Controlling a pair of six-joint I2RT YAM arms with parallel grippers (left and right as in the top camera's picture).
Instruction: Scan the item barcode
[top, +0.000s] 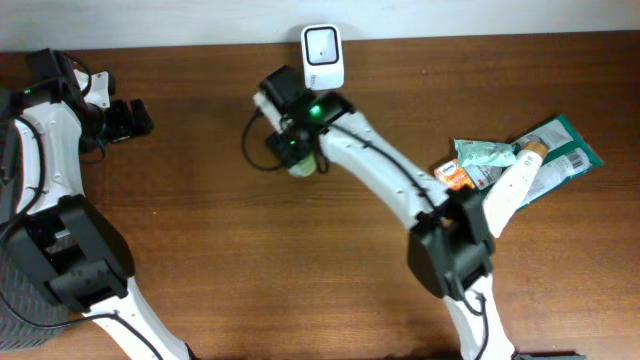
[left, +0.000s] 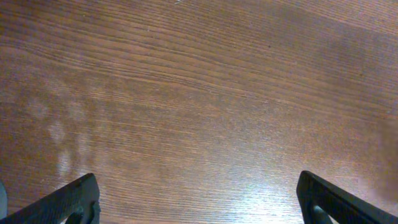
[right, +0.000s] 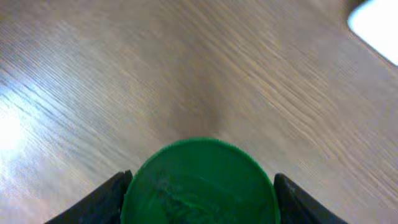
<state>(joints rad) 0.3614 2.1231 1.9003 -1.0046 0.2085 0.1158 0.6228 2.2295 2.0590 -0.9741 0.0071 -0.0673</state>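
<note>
Our right gripper (top: 292, 148) straddles the green-capped item (right: 200, 183), just in front of the white scanner (top: 323, 55). Its 2 fingers (right: 109, 196) sit at the cap's sides, but we cannot tell whether they pinch it yet. Our left gripper (left: 199, 205) hangs spread wide over the table (top: 200, 250). An off-centre squeeze on that round cap could squirt it sideways or tip it, turning the barcode away.

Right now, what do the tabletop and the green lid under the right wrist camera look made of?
Tabletop: wood or wood-look laminate with a low sheen, judging by the long grain lines and soft glare patches. Green lid: probably plastic, smooth and fairly matte, with uniform colour and a clean round edge.
</note>
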